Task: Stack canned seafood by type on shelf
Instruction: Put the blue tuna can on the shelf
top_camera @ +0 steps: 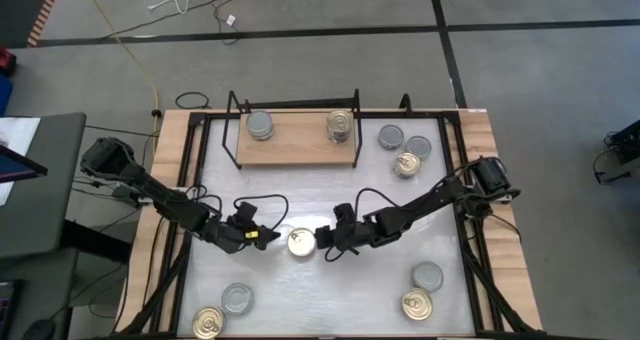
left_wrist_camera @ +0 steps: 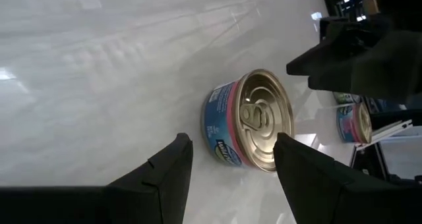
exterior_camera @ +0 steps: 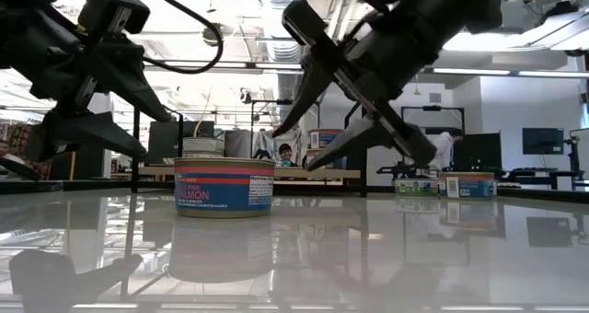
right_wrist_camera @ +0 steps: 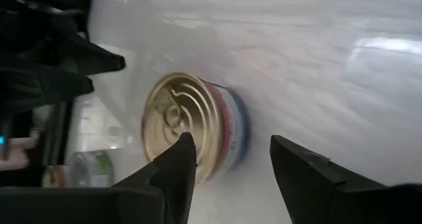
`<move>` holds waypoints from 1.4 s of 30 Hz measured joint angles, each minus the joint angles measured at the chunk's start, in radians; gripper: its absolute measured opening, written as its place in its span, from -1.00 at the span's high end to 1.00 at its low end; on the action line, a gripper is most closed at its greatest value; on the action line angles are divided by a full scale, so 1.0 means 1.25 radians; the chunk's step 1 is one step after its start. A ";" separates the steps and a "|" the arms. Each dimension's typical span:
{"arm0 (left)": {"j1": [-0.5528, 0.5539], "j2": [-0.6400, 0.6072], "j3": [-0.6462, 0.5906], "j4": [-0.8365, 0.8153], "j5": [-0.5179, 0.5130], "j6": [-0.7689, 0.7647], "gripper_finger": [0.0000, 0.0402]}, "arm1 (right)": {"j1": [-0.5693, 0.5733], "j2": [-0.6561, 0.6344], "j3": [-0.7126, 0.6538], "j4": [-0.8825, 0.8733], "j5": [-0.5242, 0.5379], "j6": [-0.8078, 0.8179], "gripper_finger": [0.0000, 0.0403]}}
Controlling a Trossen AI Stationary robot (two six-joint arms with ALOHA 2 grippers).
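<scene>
can point(exterior_camera: 225, 186) | label: "SALMON", first letter cut off

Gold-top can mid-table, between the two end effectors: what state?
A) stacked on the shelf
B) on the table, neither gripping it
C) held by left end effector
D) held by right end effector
B: the gold-top can sits on the table with the left end effector and right end effector open on either side, clear of it.

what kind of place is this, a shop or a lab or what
Probably a robotics lab or test workspace, not a shop. Two robot arms work at a glossy white table, loose cables trail over the grey floor, and the low view shows open ceiling ducting and wall screens behind.
</scene>
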 joint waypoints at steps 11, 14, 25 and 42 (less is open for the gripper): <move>0.034 0.000 0.000 0.001 0.027 0.042 -0.01 | 0.001 0.000 0.045 -0.084 0.022 0.031 -0.01; 0.041 0.000 0.000 0.000 0.028 0.057 -0.01 | 0.014 0.000 0.045 -0.084 0.045 0.060 -0.01; 0.068 0.000 0.000 0.001 0.051 0.073 -0.01 | 0.039 0.026 0.056 -0.029 0.098 0.093 0.01; 0.053 0.000 0.001 0.004 0.092 0.057 -0.01 | 0.015 0.106 0.116 -0.044 0.044 0.047 0.19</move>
